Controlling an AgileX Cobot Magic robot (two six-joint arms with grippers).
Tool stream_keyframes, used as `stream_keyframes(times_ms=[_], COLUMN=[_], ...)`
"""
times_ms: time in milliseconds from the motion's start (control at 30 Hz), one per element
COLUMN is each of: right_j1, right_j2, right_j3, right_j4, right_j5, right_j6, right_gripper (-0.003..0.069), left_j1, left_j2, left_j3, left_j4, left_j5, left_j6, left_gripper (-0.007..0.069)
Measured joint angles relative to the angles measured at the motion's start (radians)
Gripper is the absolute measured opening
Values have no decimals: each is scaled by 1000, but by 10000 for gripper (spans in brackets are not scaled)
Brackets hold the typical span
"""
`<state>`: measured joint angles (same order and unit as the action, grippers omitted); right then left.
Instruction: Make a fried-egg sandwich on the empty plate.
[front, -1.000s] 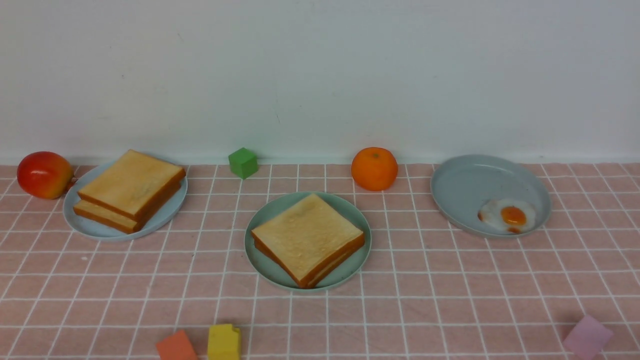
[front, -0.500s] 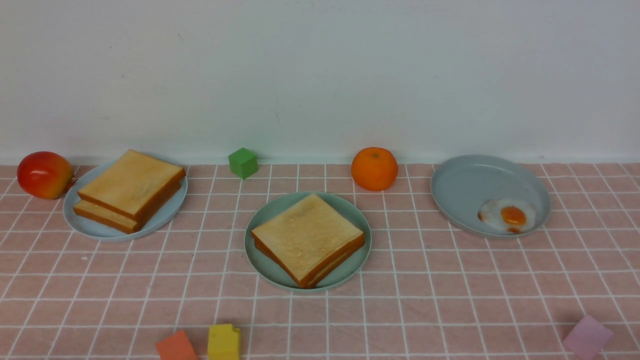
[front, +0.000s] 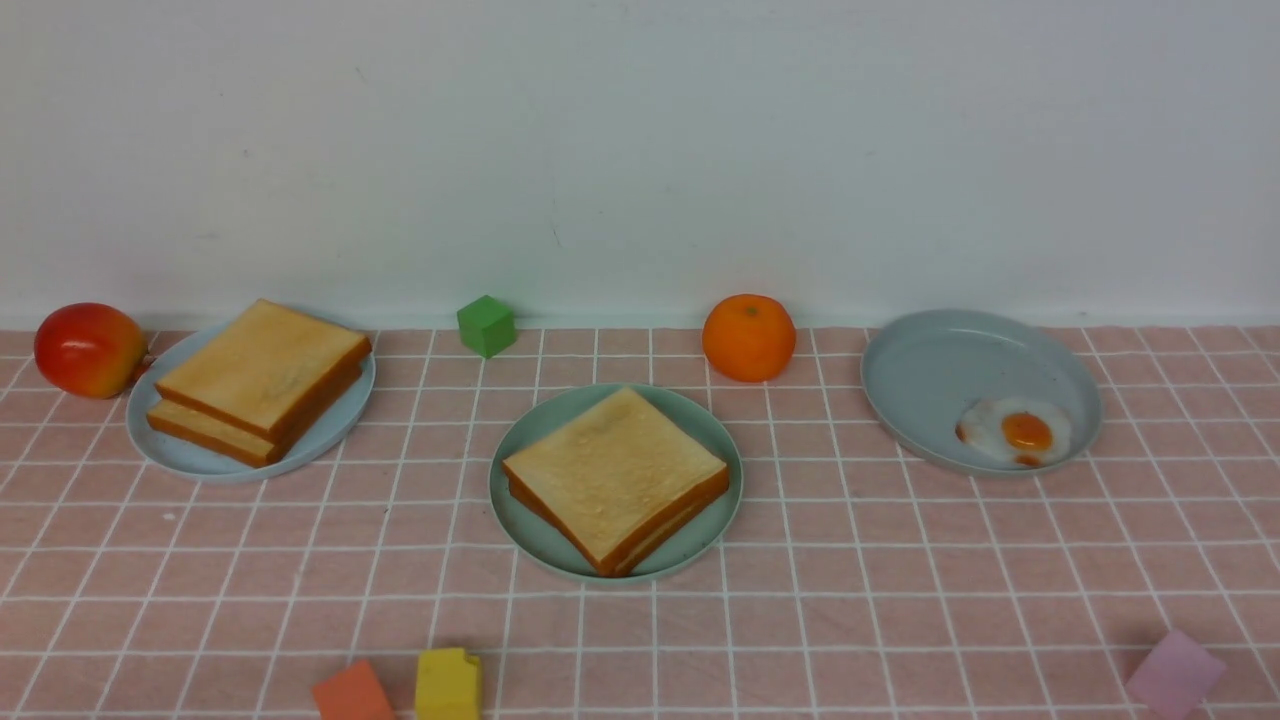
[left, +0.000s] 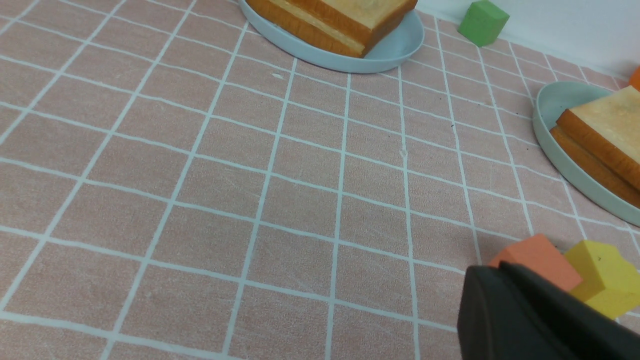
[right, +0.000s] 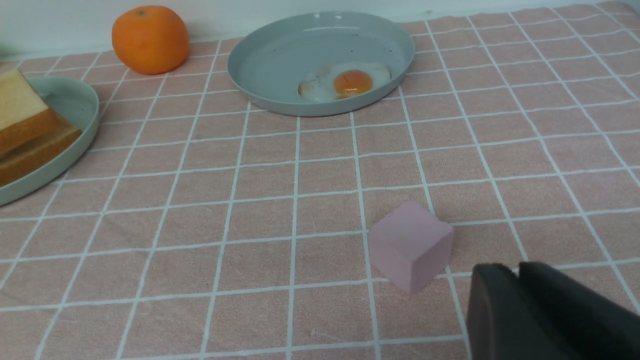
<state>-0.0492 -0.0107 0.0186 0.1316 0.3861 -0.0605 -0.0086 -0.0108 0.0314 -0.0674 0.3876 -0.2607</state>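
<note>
On the pink checked cloth (front: 900, 600) the mint-green plate (front: 520, 530) is the landmark. To its left, well apart, a pale blue plate (front: 200, 462) carries a bare toast stack (front: 262, 365); to its right, a grey dish (front: 930, 370) holds a lone fried egg (front: 1015, 432). On the plate itself sits the fried-egg sandwich (front: 615, 475), two slices with a pale layer between them, so assembly looks finished. The left gripper (left: 500, 266) and right gripper (right: 516, 268) sit nearer the robot than the plate, fingers pressed together on nothing. Next move, I judge: only parking the arms.
</note>
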Motion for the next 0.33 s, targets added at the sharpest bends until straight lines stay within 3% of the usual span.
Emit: stream_keyframes(times_ms=[333], right_j1=[0], right_j2=[0], right_j3=[0], right_j4=[0], right_j5=[0], right_j6=[0], right_gripper=[101], left_j1=[0], left_j2=[0], left_j3=[0], left_j4=[0], left_j5=[0], left_j6=[0], left_gripper=[29])
